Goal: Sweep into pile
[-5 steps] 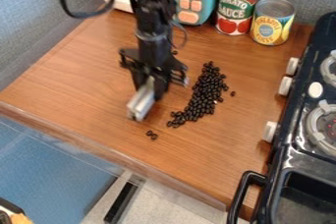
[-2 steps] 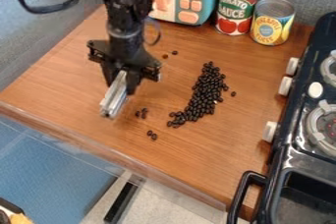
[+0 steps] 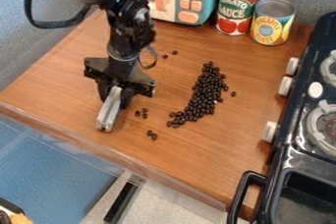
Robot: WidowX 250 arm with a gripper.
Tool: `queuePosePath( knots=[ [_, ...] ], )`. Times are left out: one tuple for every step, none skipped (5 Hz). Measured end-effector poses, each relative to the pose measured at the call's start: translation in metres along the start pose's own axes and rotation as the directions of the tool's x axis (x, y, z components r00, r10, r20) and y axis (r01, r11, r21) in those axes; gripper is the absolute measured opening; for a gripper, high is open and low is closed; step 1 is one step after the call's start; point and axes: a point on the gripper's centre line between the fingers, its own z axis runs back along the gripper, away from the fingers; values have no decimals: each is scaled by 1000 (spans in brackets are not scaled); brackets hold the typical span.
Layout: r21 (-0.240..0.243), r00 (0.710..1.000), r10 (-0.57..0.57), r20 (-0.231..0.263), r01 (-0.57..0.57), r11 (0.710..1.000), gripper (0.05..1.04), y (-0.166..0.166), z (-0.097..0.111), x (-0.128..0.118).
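Tabletop [image 3: 78,66]: brown wood, smooth, faintly glossy. Beans [image 3: 207,93]: dark, glossy. Bar [image 3: 109,110] — metallic, smooth. Cans [image 3: 237,4] [image 3: 273,7] — bare metal lids, printed wrappers. Stove [image 3: 298,120]: glossy black finish.Tabletop [image 3: 78,66]: brown wood grain, smooth, faintly glossy. Beans [image 3: 207,93]: smooth, glossy. Bar [image 3: 109,110] — metallic in look, smooth. Red can [image 3: 237,4] and yellow can [image 3: 273,21] — shiny metal rims. Stove [image 3: 281,144]: glossy.

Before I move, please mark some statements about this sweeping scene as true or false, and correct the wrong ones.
1. The gripper holds a silvery bar. True.
2. All the black beans lie together in one group. False: besides the main pile, there are stray beans, some of them between the bar and the pile.
3. A red can and a yellow can stand upright at the back of the counter. True.
4. The bar touches the main pile. False: it is apart from the pile, to its left in the picture.
5. The stove is at the right side of the picture. True.
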Motion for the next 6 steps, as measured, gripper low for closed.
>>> queuePosePath(
  knots=[
    [-32, 998, 58, -28, -59, 998, 389, 4, -3, 1],
    [-94, 995, 78, -66, -84, 992, 389, -2, -4, -5],
    [-164, 993, 75, -89, -88, 983, 389, -20, -1, -11],
    [-208, 993, 66, -93, -85, 974, 389, -34, 2, -13],
    [-229, 991, 79, -105, -101, 968, 389, -37, 2, -15],
    [-244, 992, 76, -101, -99, 965, 389, -45, 4, -15]
  ],
)
